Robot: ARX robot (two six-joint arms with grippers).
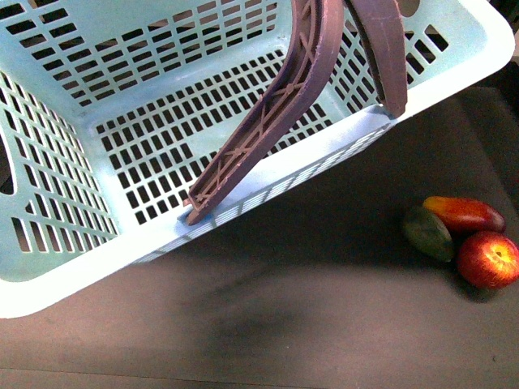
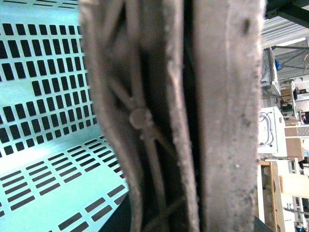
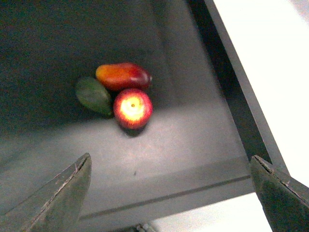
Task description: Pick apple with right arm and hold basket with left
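Observation:
The mint-green basket (image 1: 57, 243) hangs tilted over the dark table and fills the upper left of the front view. Its two brown handles (image 1: 300, 89) are raised. In the left wrist view the handles (image 2: 217, 121) fill the picture up close, with the basket's slotted wall (image 2: 43, 96) behind them. My left gripper is shut on the basket, and its own fingers do not show. The apple (image 1: 488, 259) lies at the table's right edge. In the right wrist view the apple (image 3: 133, 108) sits well beyond my open right gripper (image 3: 170, 163), which has nothing between its fingers.
A red-orange mango (image 1: 464, 214) and a dark green mango (image 1: 428, 233) lie touching the apple on its far side. The table's edge (image 3: 231, 72) runs close beside the fruit, with bright floor past it. Bare dark table (image 1: 284, 324) lies in front of the basket.

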